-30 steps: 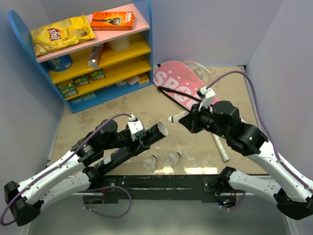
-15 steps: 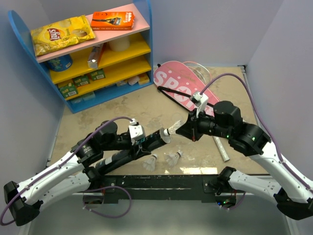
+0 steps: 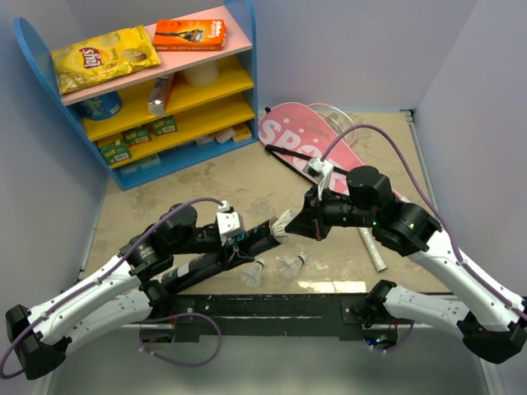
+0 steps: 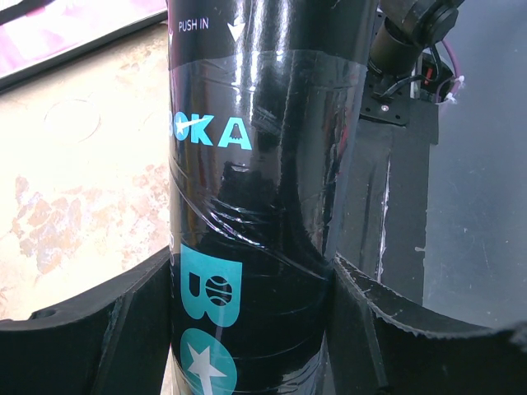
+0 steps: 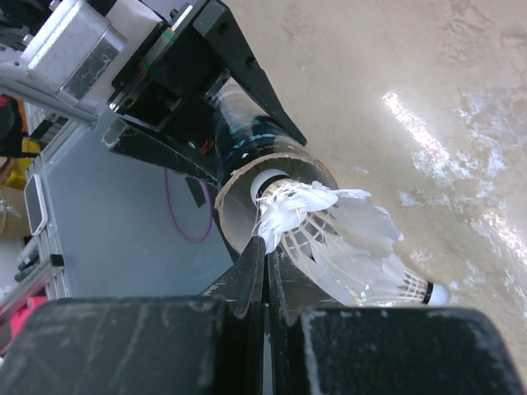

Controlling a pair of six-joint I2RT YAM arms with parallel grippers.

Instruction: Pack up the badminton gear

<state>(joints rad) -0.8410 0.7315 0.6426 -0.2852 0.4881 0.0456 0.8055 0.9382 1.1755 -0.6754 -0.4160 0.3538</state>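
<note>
Shuttlecock (image 5: 329, 230) at black tube (image 4: 247, 123) rim, we note right gripper (image 5: 265, 247) pinching feathers, left gripper (image 4: 251, 329) clamping tube, two loose shuttlecocks (image 3: 254, 271) near table (image 3: 247, 177) edge.

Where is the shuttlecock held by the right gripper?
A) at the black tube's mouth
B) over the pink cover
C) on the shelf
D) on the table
A: the right gripper pinches the shuttlecock at the open end of the black tube, which the left gripper holds.

arms (image 3: 90, 298): white links, black joints | cables (image 3: 366, 127): purple | left tool (image 4: 255, 329), right tool (image 5: 263, 271): black fingers (image 4: 90, 337)
</note>
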